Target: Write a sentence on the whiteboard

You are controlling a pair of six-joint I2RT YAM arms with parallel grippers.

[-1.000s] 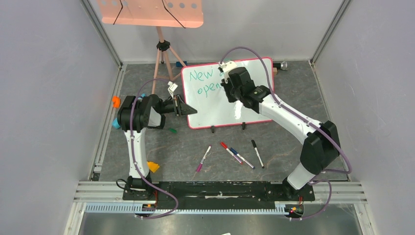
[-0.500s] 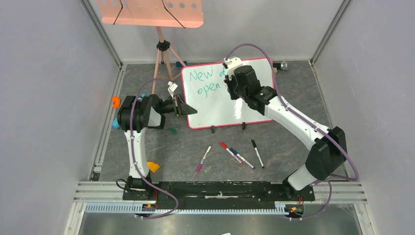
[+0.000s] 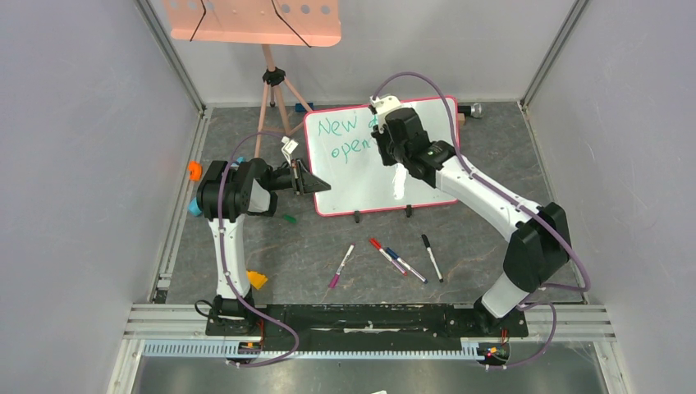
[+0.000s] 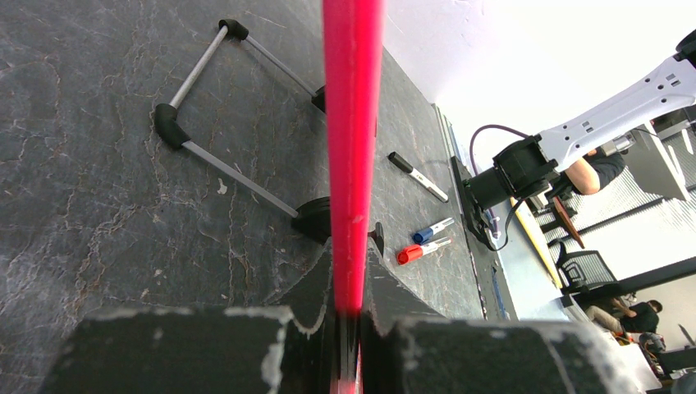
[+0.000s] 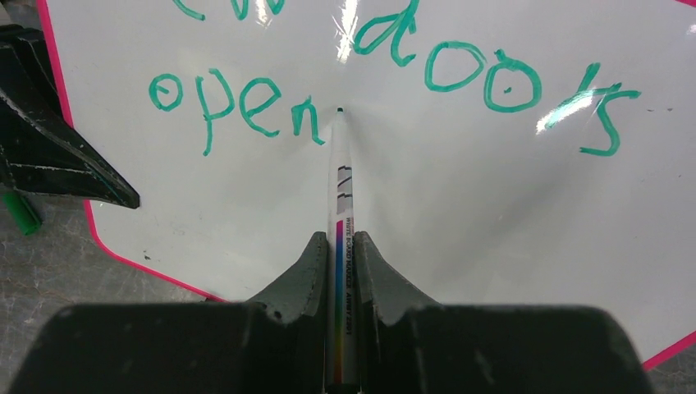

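The whiteboard (image 3: 365,185) stands just above the middle of the top view. The sentence (image 5: 246,103) is in green; the right wrist view shows "open" on the lower line and "doors" above it. The right gripper (image 5: 339,250) is closed tight on a marker (image 5: 340,185), whose tip is at the board just right of the "n". The left gripper (image 4: 349,283) is clamped on the pink frame (image 4: 353,123) at the board's left edge. Four loose pens (image 3: 432,258) lie at lower centre on the table (image 3: 287,246). A tripod (image 3: 275,90) stands at upper left.
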